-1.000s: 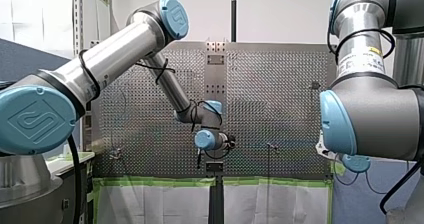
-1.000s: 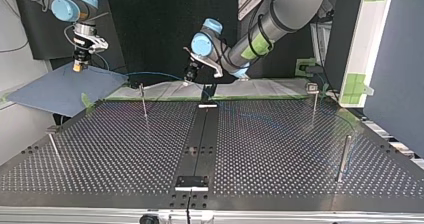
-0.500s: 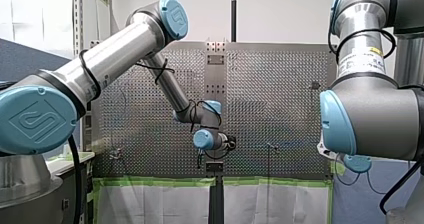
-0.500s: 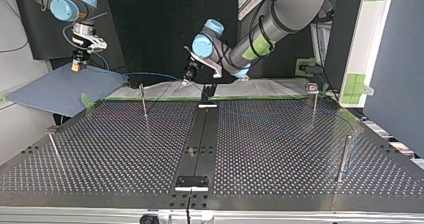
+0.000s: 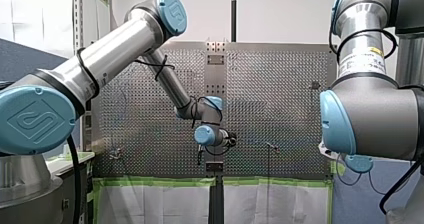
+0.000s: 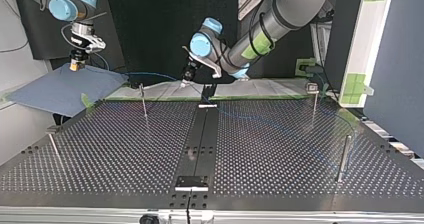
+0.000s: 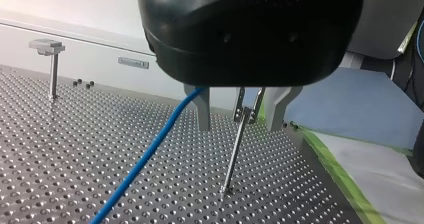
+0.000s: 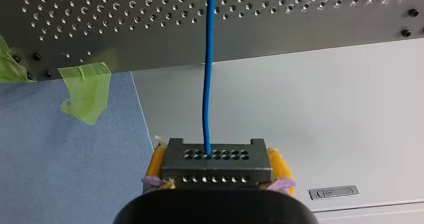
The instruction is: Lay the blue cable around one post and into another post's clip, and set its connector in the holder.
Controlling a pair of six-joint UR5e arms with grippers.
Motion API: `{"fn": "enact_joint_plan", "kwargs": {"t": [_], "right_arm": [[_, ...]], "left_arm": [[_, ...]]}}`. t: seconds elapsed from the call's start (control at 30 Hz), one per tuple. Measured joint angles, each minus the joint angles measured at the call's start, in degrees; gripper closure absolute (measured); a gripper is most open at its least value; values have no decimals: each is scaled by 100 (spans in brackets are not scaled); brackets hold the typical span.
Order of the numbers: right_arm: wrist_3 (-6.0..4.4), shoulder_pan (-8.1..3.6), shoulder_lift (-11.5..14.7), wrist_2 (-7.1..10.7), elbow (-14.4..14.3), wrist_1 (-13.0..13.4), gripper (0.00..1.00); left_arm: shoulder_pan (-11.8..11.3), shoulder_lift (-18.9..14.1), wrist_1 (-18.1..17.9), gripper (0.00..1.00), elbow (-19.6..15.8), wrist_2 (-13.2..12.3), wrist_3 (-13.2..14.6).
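In the front view my left gripper [image 5: 200, 156] hung by the tabletop's [image 5: 280, 94] taped edge, its wrist slightly higher than half a second before, with a perforated metal panel behind. Only the top view showed the cable [image 6: 150, 74] arcing along that edge, and my right gripper [image 6: 75, 64] off the tabletop over a blue cloth [image 6: 50, 91]. In the left wrist view the jaws stood apart, with the cable beside one finger and a post [image 7: 234, 154] between them. In the right wrist view yellow pads clamped the connector [image 8: 215, 156].
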State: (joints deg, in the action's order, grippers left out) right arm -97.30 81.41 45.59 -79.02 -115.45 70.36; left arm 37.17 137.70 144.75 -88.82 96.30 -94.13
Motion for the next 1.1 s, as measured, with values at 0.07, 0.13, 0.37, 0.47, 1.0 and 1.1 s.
{"fn": "enact_joint_plan", "kwargs": {"t": [0.07, 0.13, 0.37, 0.47, 1.0, 1.1], "right_arm": [[-1, -4, 0, 0, 1, 3, 100], [-2, -8, 0, 0, 1, 7, 100], [-3, -11, -1, 0, 1, 20, 100], [-3, -10, -1, 0, 1, 12, 100], [12, 1, -1, 0, 0, -29, 100], [10, 6, -1, 0, 0, -30, 100]], "left_arm": [[17, -17, 31, 45, -3, 20, 23], [33, -40, 47, 45, -27, 73, 43], [25, -301, -206, 43, -336, 273, -83], [12, -356, -357, 43, -468, 283, -130], [46, -368, -708, 40, -529, 176, -136], [47, -367, -712, 40, -529, 176, -130]]}}
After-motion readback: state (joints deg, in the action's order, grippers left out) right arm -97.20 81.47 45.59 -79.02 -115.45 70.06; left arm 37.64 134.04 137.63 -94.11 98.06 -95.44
